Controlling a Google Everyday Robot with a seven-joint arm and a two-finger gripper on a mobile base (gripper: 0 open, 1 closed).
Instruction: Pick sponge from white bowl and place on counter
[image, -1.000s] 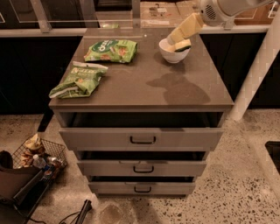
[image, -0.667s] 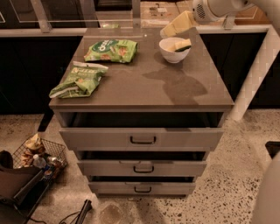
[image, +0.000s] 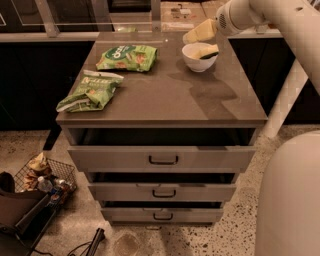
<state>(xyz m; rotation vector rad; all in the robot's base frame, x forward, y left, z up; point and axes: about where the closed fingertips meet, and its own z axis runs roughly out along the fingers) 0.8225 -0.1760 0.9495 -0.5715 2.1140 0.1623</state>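
Note:
The white bowl stands at the back right of the grey-brown counter. The sponge, pale yellow with a dark green edge, lies tilted inside the bowl against its right rim. My gripper, cream-yellow at the end of the white arm, hangs just above and behind the bowl's left side. It does not touch the sponge.
Two green snack bags lie on the counter's left half, one at the back and one nearer the front. The cabinet's three drawers stand slightly open. A wire basket sits on the floor at left. My white body fills the lower right.
My gripper has come down toward the bowl. The sponge has stayed in the bowl. The view of the cabinet is unchanged.

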